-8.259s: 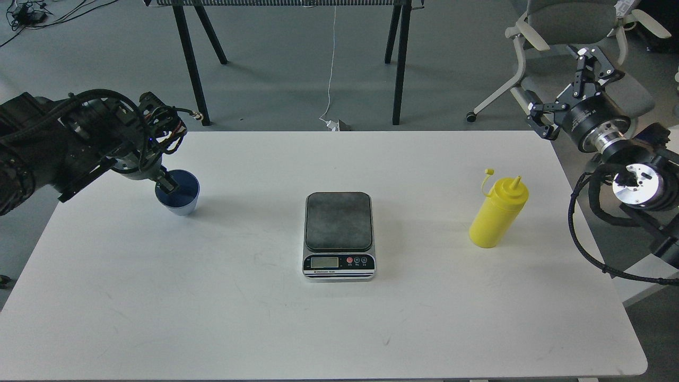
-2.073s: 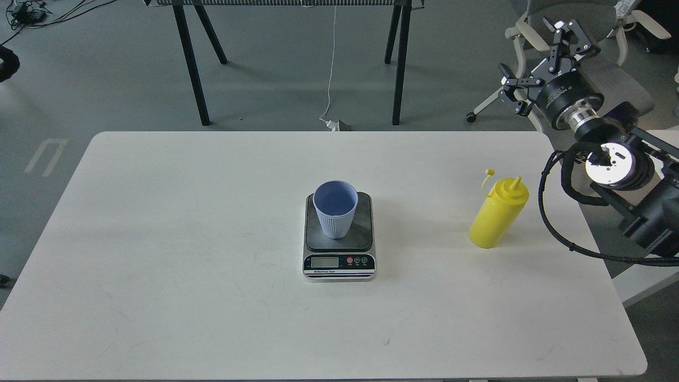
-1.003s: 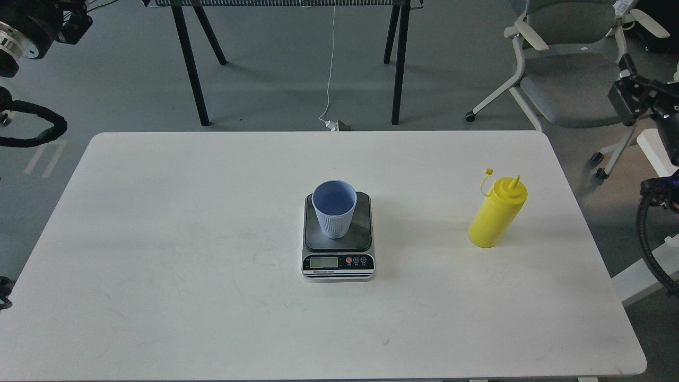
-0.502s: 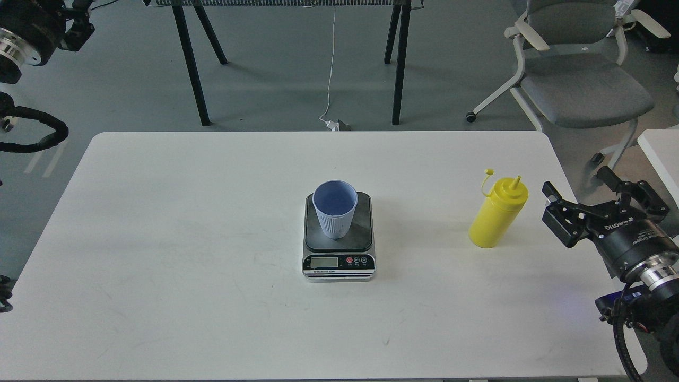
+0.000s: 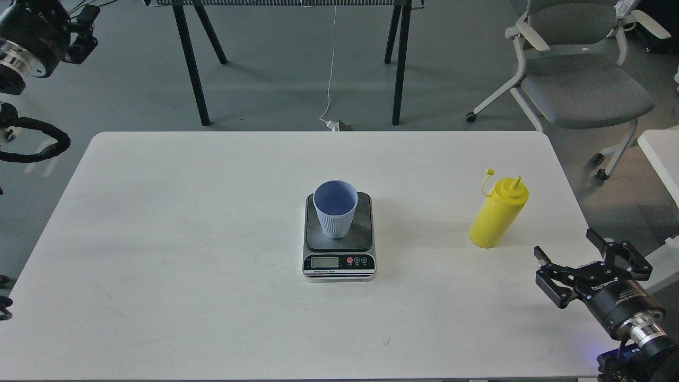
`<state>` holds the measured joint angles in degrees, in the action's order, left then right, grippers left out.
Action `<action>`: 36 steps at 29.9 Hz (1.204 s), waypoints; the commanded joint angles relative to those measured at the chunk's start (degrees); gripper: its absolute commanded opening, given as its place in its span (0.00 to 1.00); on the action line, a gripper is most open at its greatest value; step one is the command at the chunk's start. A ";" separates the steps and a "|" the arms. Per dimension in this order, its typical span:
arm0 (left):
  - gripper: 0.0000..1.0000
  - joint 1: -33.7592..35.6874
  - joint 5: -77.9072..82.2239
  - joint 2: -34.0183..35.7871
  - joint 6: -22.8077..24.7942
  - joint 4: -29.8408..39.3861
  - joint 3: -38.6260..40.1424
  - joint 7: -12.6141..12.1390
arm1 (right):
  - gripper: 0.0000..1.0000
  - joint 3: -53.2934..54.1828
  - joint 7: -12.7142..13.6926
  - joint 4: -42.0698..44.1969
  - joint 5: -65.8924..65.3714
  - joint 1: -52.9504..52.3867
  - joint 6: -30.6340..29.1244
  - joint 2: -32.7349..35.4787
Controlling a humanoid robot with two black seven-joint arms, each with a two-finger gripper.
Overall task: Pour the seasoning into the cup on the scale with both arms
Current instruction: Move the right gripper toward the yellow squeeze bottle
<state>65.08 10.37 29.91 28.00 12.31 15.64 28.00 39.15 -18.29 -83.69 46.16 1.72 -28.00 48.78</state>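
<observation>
The light blue ribbed cup [image 5: 335, 215] stands upright on the dark platform of the scale [image 5: 339, 260] at the table's middle. The yellow squeeze bottle [image 5: 497, 215] stands upright at the right, with its small cap hanging off to the left of the nozzle. My right gripper [image 5: 564, 242] is open and empty, low over the table's front right corner. It is in front of the bottle and a little to its right, and apart from it. My left gripper [image 5: 85, 26] is at the far top left, off the table and partly cut off by the edge; its fingers cannot be told apart.
The white table [image 5: 212, 318] carries only the scale, cup and bottle. A grey office chair [image 5: 578, 79] stands behind the right corner. Black trestle legs [image 5: 191, 63] and a white cable [image 5: 331, 69] are beyond the back edge. A second white table edge [image 5: 660, 154] is at right.
My right gripper has dropped lower and nearer, from beyond the back right corner to the front right corner, staying open. The left arm has risen well up and pulled back to the far top left. The cup has moved from the table's left onto the scale; scale and bottle have not moved.
</observation>
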 commanded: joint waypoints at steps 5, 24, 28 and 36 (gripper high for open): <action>1.00 -0.13 0.00 -0.03 0.00 -0.01 0.00 0.00 | 0.99 -1.62 0.45 6.25 -2.12 -3.56 0.00 -5.79; 1.00 -1.01 0.00 -0.03 0.00 -0.01 -0.09 0.00 | 0.99 -3.99 0.80 14.08 -5.55 -9.19 0.00 -15.47; 1.00 -1.27 0.00 -0.03 0.00 -0.01 -0.09 0.00 | 0.99 -3.99 0.80 16.10 -5.64 -10.42 0.00 -16.34; 1.00 -1.71 0.00 0.06 0.00 -0.01 -0.09 0.00 | 0.99 -4.17 1.15 19.79 -5.99 -13.14 0.00 -19.15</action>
<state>63.57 10.37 29.89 28.00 12.30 15.55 28.00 35.07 -17.39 -65.36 40.39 -10.41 -28.00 30.84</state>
